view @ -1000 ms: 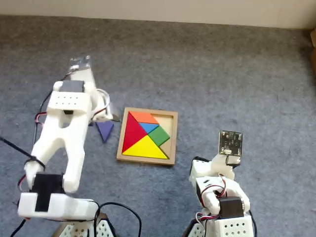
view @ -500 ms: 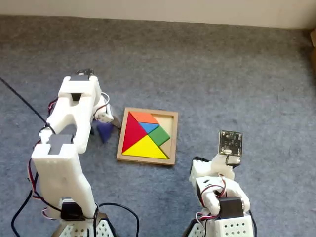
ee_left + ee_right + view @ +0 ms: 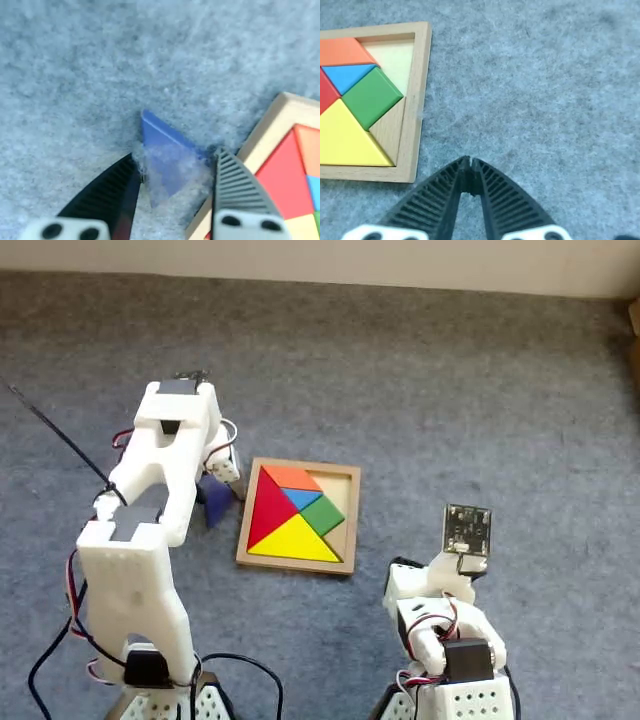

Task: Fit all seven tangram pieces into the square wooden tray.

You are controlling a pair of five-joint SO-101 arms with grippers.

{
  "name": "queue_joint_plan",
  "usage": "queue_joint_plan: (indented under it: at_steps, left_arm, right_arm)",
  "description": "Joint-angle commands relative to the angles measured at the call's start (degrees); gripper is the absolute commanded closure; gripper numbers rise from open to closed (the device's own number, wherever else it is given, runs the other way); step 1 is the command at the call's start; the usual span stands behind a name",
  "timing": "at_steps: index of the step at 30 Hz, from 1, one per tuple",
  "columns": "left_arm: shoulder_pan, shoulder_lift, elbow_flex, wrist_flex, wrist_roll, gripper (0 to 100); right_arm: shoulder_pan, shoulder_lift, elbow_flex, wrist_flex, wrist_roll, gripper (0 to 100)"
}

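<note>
Left wrist view shows the purple triangle [image 3: 167,156] between spread left jaws, half-hidden overhead; right jaws pressed together.

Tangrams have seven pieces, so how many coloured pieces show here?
6. Five lie in the tray: orange, blue, green, red, yellow. One purple triangle lies on the carpet beside it, between the left arm's jaws. A seventh may be hidden.

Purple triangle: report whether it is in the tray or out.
Out. The purple triangle lies flat on the carpet beside the wooden tray, outside its rim, between the left gripper's open jaws.
</note>
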Motion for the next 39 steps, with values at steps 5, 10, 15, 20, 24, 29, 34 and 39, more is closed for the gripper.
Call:
queue_joint_plan:
  at_steps: [5, 10, 15, 20, 24, 29, 34, 39]
  left_arm:
    - [-1.0, 0.3, -0.7, 0.2, -0.4, 90]
    - [-1.0, -2.0, -0.3, 0.4, -0.6, 95]
    - [-0.7, -10.9, 5.1, 0.3, -0.6, 96]
    - [1.3, -21.2, 11.7, 0.2, -0.6, 96]
    - [4.2, -27.8, 14.6, 0.2, -0.6, 96]
    - [10.1, -32.1, 15.1, 0.2, -0.6, 95]
    - [17.1, -32.0, 15.3, -3.3, -0.3, 95]
    - [21.9, -32.0, 15.0, -6.9, -0.1, 95]
  right_arm:
    - [0.9, -0.7, 6.6, -1.9, 0.8, 99.4]
    - [0.9, -0.7, 6.6, -1.9, 0.8, 99.4]
    - [0.9, -0.7, 6.6, -1.9, 0.8, 99.4]
    - [0.9, -0.7, 6.6, -1.9, 0.8, 99.4]
    - [0.9, -0.7, 6.6, -1.9, 0.8, 99.4]
    - [0.9, -0.7, 6.6, -1.9, 0.8, 99.4]
    - [0.9, -0.7, 6.6, -1.9, 0.8, 99.4]
    - [0.9, -0.7, 6.6, -1.9, 0.8, 99.4]
